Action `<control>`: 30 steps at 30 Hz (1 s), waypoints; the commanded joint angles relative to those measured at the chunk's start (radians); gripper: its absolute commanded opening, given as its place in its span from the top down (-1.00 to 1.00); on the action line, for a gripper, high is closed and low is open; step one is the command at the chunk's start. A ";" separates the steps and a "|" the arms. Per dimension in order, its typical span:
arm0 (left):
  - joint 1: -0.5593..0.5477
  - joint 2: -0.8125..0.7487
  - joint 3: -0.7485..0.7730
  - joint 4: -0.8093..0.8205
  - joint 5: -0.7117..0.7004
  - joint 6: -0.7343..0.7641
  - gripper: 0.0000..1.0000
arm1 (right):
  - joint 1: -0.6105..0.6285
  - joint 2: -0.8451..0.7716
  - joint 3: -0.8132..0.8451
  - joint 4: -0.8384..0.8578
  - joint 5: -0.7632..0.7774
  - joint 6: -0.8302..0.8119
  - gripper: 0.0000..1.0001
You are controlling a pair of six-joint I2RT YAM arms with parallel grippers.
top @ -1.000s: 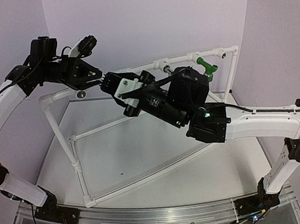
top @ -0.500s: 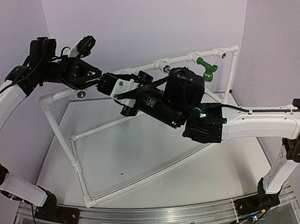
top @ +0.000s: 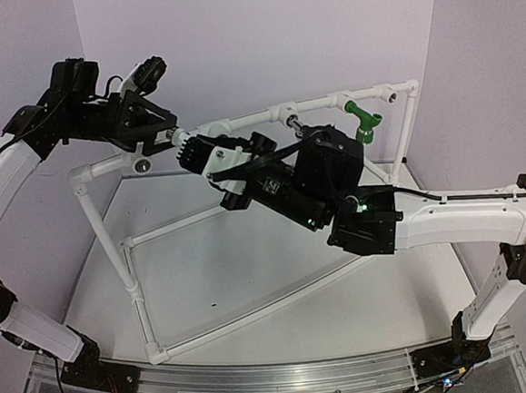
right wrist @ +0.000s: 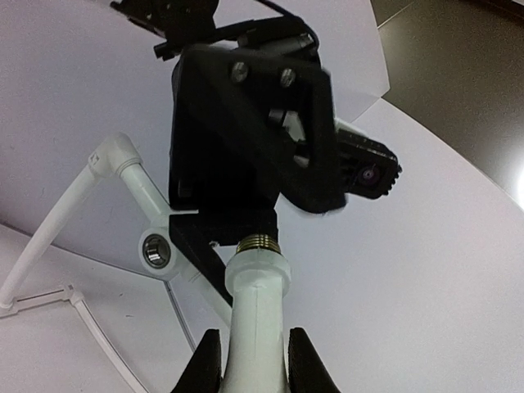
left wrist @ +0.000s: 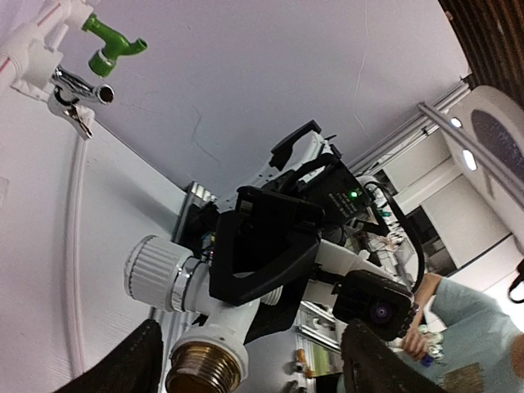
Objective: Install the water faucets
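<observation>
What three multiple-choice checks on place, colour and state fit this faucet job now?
1. Where is the green faucet? A on the pipe frame's top rail; B lying on the table; C in a gripper.
2. What colour is the held faucet in the right gripper? A green; B chrome; C white.
3. How is the left gripper? A open; B shut on a faucet; C shut, empty.
Answers: A, it juts from the rail; C, white body between the fingers; A, its fingers stand wide apart.

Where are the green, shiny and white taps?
green tap point(top: 363, 118), top view, its bent body
shiny tap point(left wrist: 82, 83), left wrist view, its metal body
white tap point(right wrist: 258, 304), right wrist view, its body
</observation>
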 commanded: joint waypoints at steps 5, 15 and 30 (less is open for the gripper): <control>0.000 0.018 0.209 -0.180 -0.439 0.130 -0.99 | 0.014 -0.129 -0.063 -0.009 0.182 -0.020 1.00; 0.000 0.016 0.294 -0.323 -0.749 0.387 -0.99 | 0.048 -0.075 -0.081 0.016 0.471 -0.208 1.00; -0.001 0.151 0.267 -0.471 -0.669 0.519 -0.75 | 0.048 0.100 -0.018 0.099 0.654 -0.441 1.00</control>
